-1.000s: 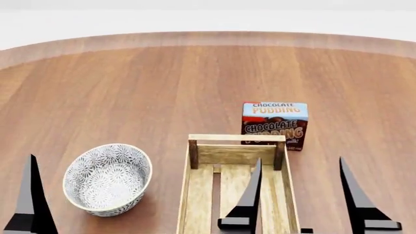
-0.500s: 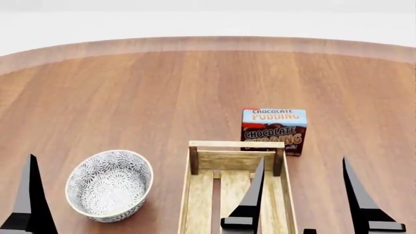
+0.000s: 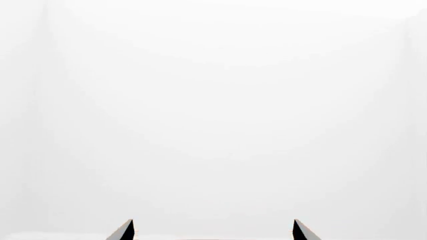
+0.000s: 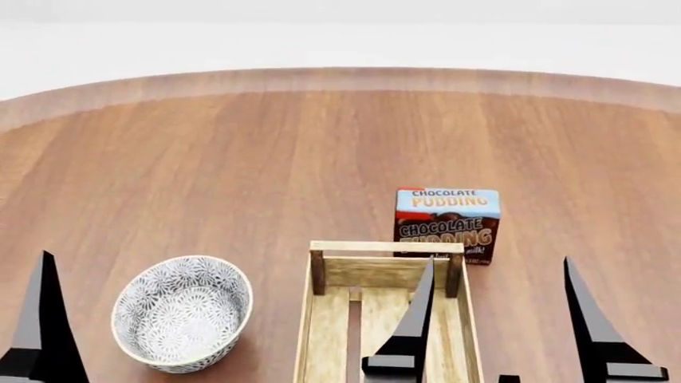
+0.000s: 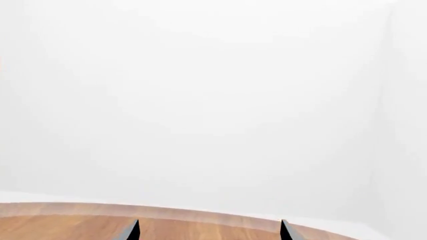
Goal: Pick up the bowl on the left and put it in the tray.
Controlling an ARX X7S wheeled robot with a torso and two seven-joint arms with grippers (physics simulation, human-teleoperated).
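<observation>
The bowl [image 4: 182, 312] sits on the table [image 4: 266, 159] at the lower left of the head view, just left of the tray [image 4: 385, 319], with a strip of bare wood between them, and nothing holds it yet. The left gripper [image 3: 212, 231] shows only one dark finger at the lower left edge of the head view, beside the bowl; its wrist view shows two finger tips set well apart, so its fingers are spread and empty. The right gripper [image 4: 500, 319] also has its fingers spread, one over the tray's inside and one outside its right wall, pinching nothing. The likely trouble is the grasp: the bowl is round, glazed ceramic with a thin rim and sloping sides, so fingers closing on the wall could slip or tip it. It looks about as wide as the tray, so a slightly off-centre drop may leave it perched on a side rail. The tray is pale slatted wood with low sides and darker corner posts. A printed cardboard pudding box [image 4: 447, 223] stands just behind its far right corner.
</observation>
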